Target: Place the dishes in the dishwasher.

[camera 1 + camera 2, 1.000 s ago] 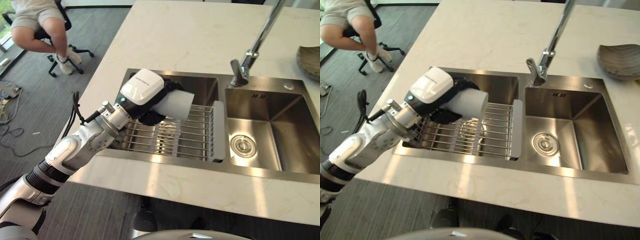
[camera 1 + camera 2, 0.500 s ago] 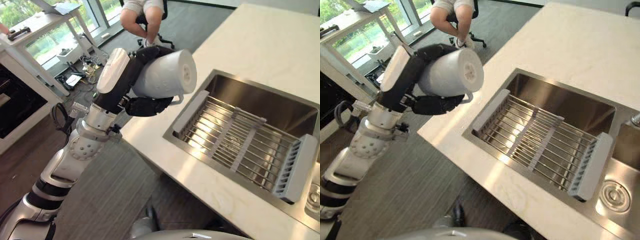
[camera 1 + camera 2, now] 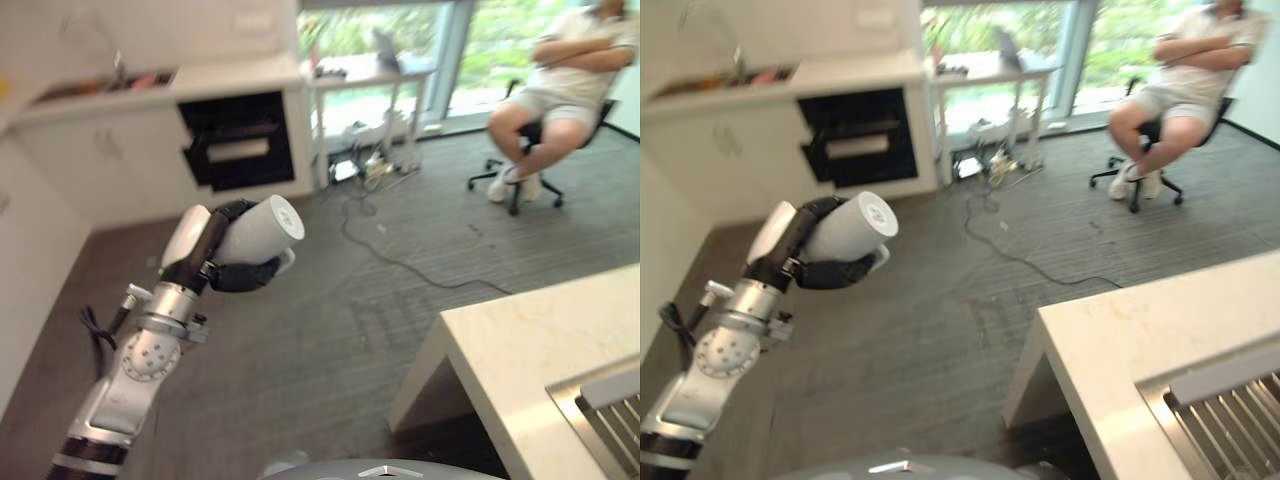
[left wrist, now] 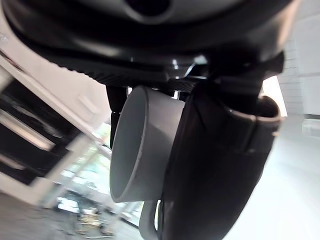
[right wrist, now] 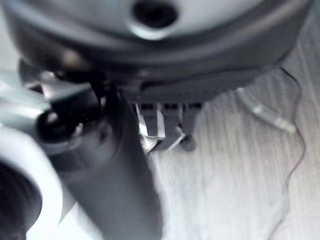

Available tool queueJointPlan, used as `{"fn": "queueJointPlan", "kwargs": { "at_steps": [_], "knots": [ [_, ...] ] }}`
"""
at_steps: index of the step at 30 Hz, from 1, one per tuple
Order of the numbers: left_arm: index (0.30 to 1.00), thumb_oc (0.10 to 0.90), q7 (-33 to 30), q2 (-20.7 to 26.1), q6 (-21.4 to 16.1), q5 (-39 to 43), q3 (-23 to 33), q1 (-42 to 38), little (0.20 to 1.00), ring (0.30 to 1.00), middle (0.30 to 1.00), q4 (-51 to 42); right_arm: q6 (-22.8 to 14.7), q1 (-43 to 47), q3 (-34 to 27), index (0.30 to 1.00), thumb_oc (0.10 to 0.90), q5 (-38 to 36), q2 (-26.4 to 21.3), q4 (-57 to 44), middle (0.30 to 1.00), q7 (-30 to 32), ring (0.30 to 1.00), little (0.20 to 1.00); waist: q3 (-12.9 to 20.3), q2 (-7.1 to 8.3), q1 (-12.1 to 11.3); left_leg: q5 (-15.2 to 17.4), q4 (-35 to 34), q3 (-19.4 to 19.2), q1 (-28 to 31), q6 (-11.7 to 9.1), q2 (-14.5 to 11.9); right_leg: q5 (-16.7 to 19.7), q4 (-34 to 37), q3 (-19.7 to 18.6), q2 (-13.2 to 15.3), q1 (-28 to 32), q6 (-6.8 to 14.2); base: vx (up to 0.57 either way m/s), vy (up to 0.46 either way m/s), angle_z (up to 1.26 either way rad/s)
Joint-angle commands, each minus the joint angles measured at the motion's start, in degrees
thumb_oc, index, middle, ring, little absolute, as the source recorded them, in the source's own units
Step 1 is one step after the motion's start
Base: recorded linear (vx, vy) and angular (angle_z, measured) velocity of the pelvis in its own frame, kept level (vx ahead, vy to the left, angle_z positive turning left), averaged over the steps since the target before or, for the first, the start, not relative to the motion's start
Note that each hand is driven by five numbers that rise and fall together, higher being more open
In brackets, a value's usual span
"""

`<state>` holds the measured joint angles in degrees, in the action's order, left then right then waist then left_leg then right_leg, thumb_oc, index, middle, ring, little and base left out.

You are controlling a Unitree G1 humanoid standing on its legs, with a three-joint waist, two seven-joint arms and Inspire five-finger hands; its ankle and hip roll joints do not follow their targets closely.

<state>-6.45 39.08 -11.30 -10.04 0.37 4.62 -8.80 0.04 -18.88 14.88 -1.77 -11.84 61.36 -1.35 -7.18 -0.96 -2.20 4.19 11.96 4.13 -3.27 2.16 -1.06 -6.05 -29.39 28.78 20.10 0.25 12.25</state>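
While it hangs above the floor (image 3: 330, 330), the left hand (image 3: 235, 272) curls its fingers (image 3: 250, 275) around a white mug (image 3: 262, 230). The mug lies sideways, well apart from the table (image 3: 530, 340). The right hand's (image 5: 125, 165) fingers cannot be told.

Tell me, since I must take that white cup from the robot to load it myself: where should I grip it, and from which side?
Grip the white cup by its free closed-base end, coming from the side away from the wrist. The left hand wraps the body with curled fingers, the cup lies roughly sideways with its base pointing outward, and its handle sits low beside the fingers, probably too crowded to take cleanly.
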Motion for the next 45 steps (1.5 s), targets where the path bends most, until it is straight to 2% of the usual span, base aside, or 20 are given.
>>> {"fn": "queueJointPlan", "kwargs": {
  "at_steps": [1, 6, 7, 8, 11, 13, 15, 17, 19, 20, 22, 25, 26, 28, 30, 33, 35, 37, 41, 45],
  "knots": [
    [0.300, 0.400, -1.3, 2.5, -2.4, -4.2, 2.2, -3.1, 0.300, 0.300, 0.300, -7.9, -3.5, 8.6, 0.4, 0.900, 0.800, 0.1, -2.8, -2.9, 0.900, -3.3, 0.900, 0.900, -0.7, 2.51, -2.0, 0.9, -9.6, 1.3, 7.4, -4.8, 1.7, -1.7, 10.9, 3.5, -9.7, -2.1, -3.5, -0.09, -0.030, 2.12],
    [0.300, 0.400, -2.5, -0.1, -1.6, -3.7, 4.5, 0.7, 0.300, 0.300, 0.300, -5.8, -3.2, 10.3, 2.3, 0.900, 0.800, -1.2, -2.0, -3.5, 0.900, -3.0, 0.900, 0.900, -0.1, 5.87, -4.5, -0.5, -8.5, 3.6, 5.0, -6.4, 4.1, -0.9, 23.7, 3.1, -14.0, 4.6, -6.2, 0.03, -0.100, 0.99],
    [0.300, 0.400, -0.8, -0.1, -1.6, -2.0, 3.3, 0.5, 0.300, 0.300, 0.300, -5.2, -0.7, 19.7, 1.5, 0.900, 0.800, -4.0, -3.1, 3.1, 0.900, -1.6, 0.900, 0.900, 1.6, 5.98, -7.3, -0.4, -8.9, 4.3, 5.1, -7.0, 4.2, -0.6, 27.0, 5.4, -14.3, 7.3, -6.5, 0.19, -0.122, 0.88],
    [0.300, 0.400, -0.6, -1.1, -1.4, -0.9, 3.1, 1.1, 0.300, 0.300, 0.300, -5.3, -1.1, 20.6, 1.0, 0.900, 0.800, -4.7, -0.6, 5.4, 0.900, 0.1, 0.900, 0.900, 2.5, 5.41, -9.0, 0.4, -9.4, 5.1, 5.5, -7.6, 3.9, -2.0, 28.2, 5.3, -15.1, 8.8, -6.4, 0.22, -0.078, 1.00],
    [0.300, 0.400, -1.7, -3.1, -1.3, 3.4, 2.1, 1.5, 0.300, 0.300, 0.300, -3.0, -1.0, 23.2, 0.7, 0.900, 0.800, -5.7, 2.8, 10.8, 0.900, 2.3, 0.900, 0.900, 3.1, 4.23, -10.2, -0.2, -8.8, 6.1, 4.0, -8.3, 4.1, -2.0, 30.6, 4.6, -15.8, 9.2, -7.0, 0.03, 0.032, 0.94],
    [0.300, 0.400, -1.6, -3.0, -1.4, 4.2, 0.4, 0.5, 0.300, 0.300, 0.300, -1.3, -1.1, 23.8, -0.6, 0.900, 0.800, -6.1, 1.3, 10.5, 0.900, 2.8, 0.900, 0.900, 1.8, 3.43, -9.1, -0.9, -4.5, 1.8, -0.5, -10.1, 3.4, -2.1, 31.3, 6.4, -14.9, 9.1, -7.2, -0.18, 0.125, 0.94],
    [0.300, 0.400, -0.3, -3.1, -1.4, 5.3, -1.6, -1.3, 0.300, 0.300, 0.300, -0.6, -1.1, 23.5, -2.2, 0.900, 0.800, -7.1, -0.2, 10.5, 0.900, 3.3, 0.900, 0.900, 1.4, 2.70, -6.2, -2.3, -1.2, -14.1, -3.6, -9.7, -4.3, -1.4, 32.3, 10.2, -13.4, 9.1, -6.9, -0.21, 0.225, 1.10],
    [0.300, 0.400, -0.7, -3.4, -1.2, 5.7, -1.7, -1.0, 0.300, 0.300, 0.300, 0.1, -0.8, 23.5, -2.3, 0.900, 0.800, -7.1, -0.3, 11.2, 0.900, 3.8, 0.900, 0.900, 1.3, 2.39, -6.0, -2.5, -0.8, -18.8, -3.2, -9.6, -8.5, -0.3, 32.5, 10.0, -12.8, 9.3, -6.7, -0.12, 0.211, 1.21],
    [0.300, 0.400, -1.3, -3.7, -1.2, 5.7, -1.5, -0.6, 0.300, 0.300, 0.300, 1.1, -0.8, 23.5, -2.2, 0.900, 0.800, -6.7, -0.4, 11.0, 0.900, 3.8, 0.900, 0.900, 1.2, 2.45, -6.0, -2.2, -0.8, -17.1, -2.4, -10.1, -9.3, 0.1, 32.1, 9.3, -12.2, 9.5, -6.6, -0.03, 0.210, 0.11],
    [0.300, 0.400, -2.1, -4.3, -1.2, 6.2, -1.4, 0.0, 0.300, 0.300, 0.300, 1.9, -0.7, 23.4, -2.2, 0.900, 0.800, -6.1, -1.0, 10.6, 0.900, 4.0, 0.900, 0.900, 1.0, 2.48, -5.5, -1.9, -1.4, -12.5, -0.1, -11.3, -11.2, 0.6, 30.4, 8.3, -10.4, 9.2, -6.3, -0.05, 0.352, -0.09],
    [0.300, 0.400, -2.3, -4.9, -1.5, 6.9, -1.8, -0.3, 0.300, 0.300, 0.300, 2.4, -0.6, 23.5, -2.6, 0.900, 0.800, -5.4, -1.8, 10.5, 0.900, 4.2, 0.900, 0.900, 1.3, 2.15, -4.5, -3.1, -3.7, -9.7, 3.3, -12.5, -14.6, 0.7, 28.1, 8.2, -7.9, 8.0, -5.5, -0.07, 0.470, 0.05],
    [0.300, 0.400, -2.5, -5.3, -2.2, 8.0, -2.7, -1.3, 0.300, 0.300, 0.300, 2.5, -0.4, 24.2, -3.6, 0.900, 0.800, -5.0, -3.7, 10.5, 0.900, 4.5, 0.900, 0.900, 2.7, 0.01, -2.2, -6.0, -10.0, -4.2, 6.9, -15.1, -18.2, 0.2, 22.8, 7.0, -4.5, 4.9, -3.2, -0.06, 0.442, -0.23],
    [0.300, 0.400, -2.6, -5.4, -2.2, 8.0, -2.8, -1.4, 0.300, 0.300, 0.300, 2.6, -0.4, 24.2, -3.6, 0.900, 0.800, -5.0, -3.8, 10.5, 0.900, 4.4, 0.900, 0.900, 2.8, -0.10, -2.1, -6.2, -10.5, -4.2, 7.1, -15.1, -18.2, 0.0, 22.3, 7.0, -4.3, 4.7, -3.0, -0.08, 0.521, -0.10],
    [0.300, 0.400, -0.5, -4.9, -2.1, 8.1, -3.5, -1.8, 0.300, 0.300, 0.300, 1.9, -0.5, 24.3, -6.6, 0.900, 0.800, -5.4, -5.0, 9.4, 0.900, 4.2, 0.900, 0.900, 4.1, -0.76, -0.6, -2.8, -15.9, -6.3, 9.2, -14.5, -15.5, 3.4, 19.0, 7.0, 1.1, 3.1, 0.0, -0.09, 0.587, 0.14],
    [0.300, 0.400, -0.1, -4.1, -1.9, 7.2, -3.2, -1.9, 0.300, 0.300, 0.300, 1.8, -0.3, 24.8, -7.3, 0.900, 0.800, -4.9, -5.2, 7.8, 0.900, 4.0, 0.900, 0.900, 4.0, 0.61, -0.7, -0.4, -16.2, -6.8, 10.5, -11.8, -10.6, 8.2, 19.2, 5.1, 5.5, 2.6, 2.5, -0.09, 0.446, 0.00],
    [0.300, 0.400, -0.5, -3.1, -1.9, 5.8, -1.5, -1.2, 0.300, 0.300, 0.300, 1.8, -0.6, 26.5, -6.6, 0.900, 0.800, -4.3, -5.1, 4.8, 0.900, 3.5, 0.900, 0.900, 3.8, 1.71, -1.3, 0.7, -15.9, -10.2, 11.2, -9.1, -7.4, 12.7, 17.4, 4.9, 7.5, 0.0, 2.7, -0.14, 0.303, -0.24],
    [0.300, 0.400, -1.3, -3.0, -1.6, 5.6, 0.3, 0.1, 0.300, 0.300, 0.300, 1.6, -1.2, 28.1, -5.4, 0.900, 0.800, -4.2, -5.3, 2.5, 0.900, 3.5, 0.900, 0.900, 3.3, 1.41, -1.9, 0.6, -16.0, -12.2, 11.6, -7.6, -6.3, 10.9, 12.1, 6.1, 6.7, -1.2, 2.4, -0.15, 0.267, -0.37],
    [0.300, 0.400, -2.1, -2.9, -1.5, 5.3, 2.4, 2.0, 0.300, 0.300, 0.300, 1.1, -1.6, 29.3, -4.3, 0.900, 0.800, -4.0, -5.2, -0.3, 0.900, 3.8, 0.900, 0.900, 3.0, 2.18, -2.9, 0.5, -16.1, -14.0, 12.1, -7.0, -5.0, 10.6, 12.9, 9.5, 5.8, 0.0, 2.1, -0.10, 0.124, -0.43],
    [0.300, 0.400, -3.0, -4.3, -1.8, 5.7, 3.9, 2.8, 0.300, 0.300, 0.300, 2.0, -2.4, 29.4, -2.9, 0.900, 0.800, -5.1, -4.2, -3.8, 0.900, 3.8, 0.900, 0.900, 3.2, 3.29, -3.6, 0.7, -15.1, -14.5, 12.0, -7.1, -4.9, 10.1, 17.8, 8.2, 4.1, 1.8, 1.8, 0.01, -0.059, -0.29],
    [0.300, 0.400, -3.2, -7.4, -1.9, 7.7, 5.2, 4.6, 0.300, 0.300, 0.300, 2.6, -2.3, 28.0, -2.6, 0.900, 0.800, -4.8, -3.2, -5.3, 0.900, 4.4, 0.900, 0.900, 4.5, 3.65, -4.8, -0.4, -15.6, -16.2, 12.1, -8.6, -6.8, 11.5, 25.4, 10.3, 2.9, 5.9, 1.8, 0.06, -0.113, -0.30]
  ]
}}
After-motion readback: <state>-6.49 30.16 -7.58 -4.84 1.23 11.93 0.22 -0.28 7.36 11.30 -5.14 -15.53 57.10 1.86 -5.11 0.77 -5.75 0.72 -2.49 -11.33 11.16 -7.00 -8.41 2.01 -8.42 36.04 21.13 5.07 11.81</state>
